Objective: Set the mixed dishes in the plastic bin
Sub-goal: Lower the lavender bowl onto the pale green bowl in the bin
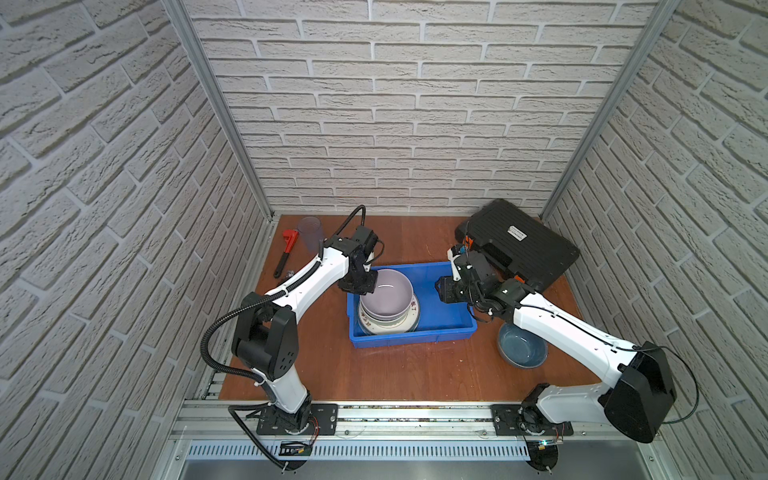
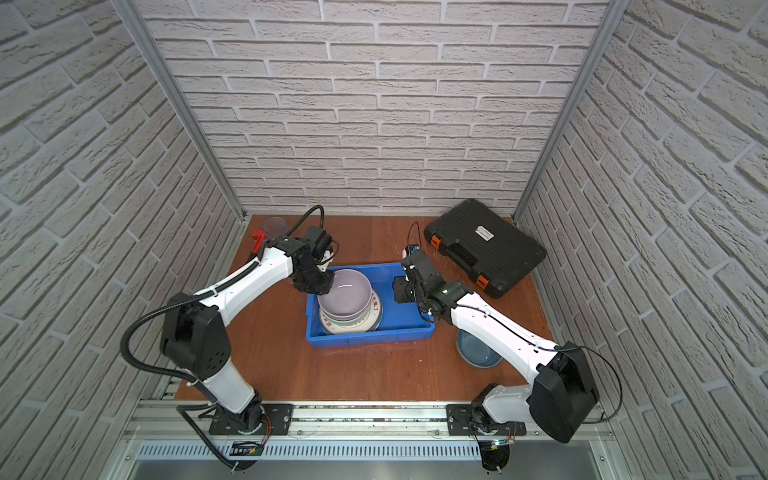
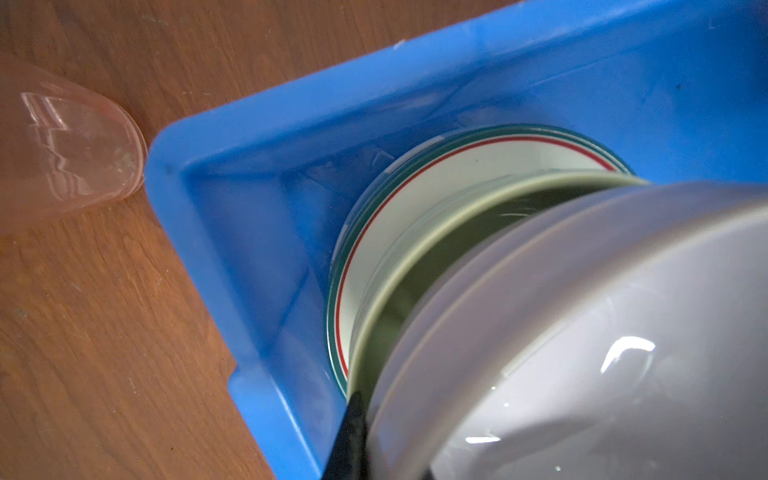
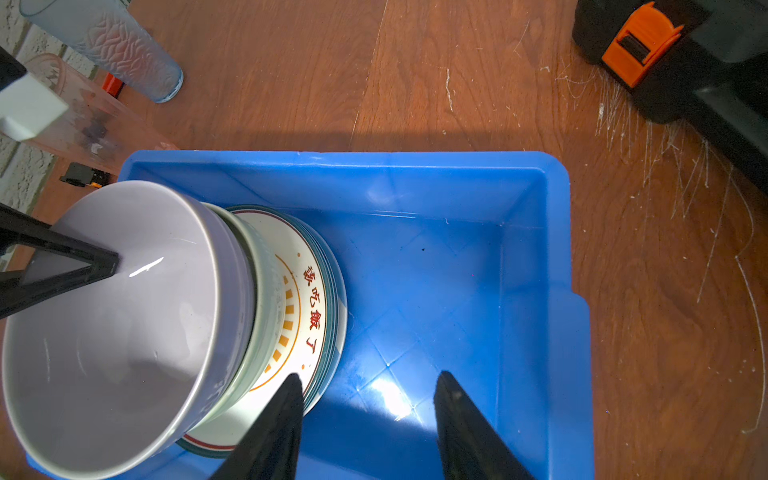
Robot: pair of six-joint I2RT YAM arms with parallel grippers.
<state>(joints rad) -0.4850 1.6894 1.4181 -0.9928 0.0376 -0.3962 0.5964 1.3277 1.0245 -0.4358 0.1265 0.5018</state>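
Note:
The blue plastic bin [image 1: 415, 334] [image 2: 374, 334] [image 4: 457, 270] holds a stack in its left half. A lilac bowl [image 1: 386, 295] [image 2: 345, 291] [image 4: 124, 332] sits on top, nested in a pale green bowl [image 3: 415, 257] [image 4: 266, 299] over a lettered plate [image 4: 311, 307]. My left gripper [image 1: 365, 286] [image 2: 322, 282] is shut on the lilac bowl's left rim, one finger [image 3: 351, 436] outside the wall. My right gripper [image 1: 439, 291] [image 2: 397, 289] [image 4: 370, 376] hangs open and empty over the bin's bare right half. A blue-grey bowl [image 1: 521, 347] [image 2: 473, 349] rests on the table under the right arm.
A clear tumbler [image 1: 309, 232] [image 4: 112, 45] stands at the back left beside a red pipe wrench [image 1: 286, 251]. A second, pinkish tumbler [image 3: 70, 153] [image 4: 83, 120] is close to the bin's back left corner. The black tool case [image 1: 519, 245] fills the back right.

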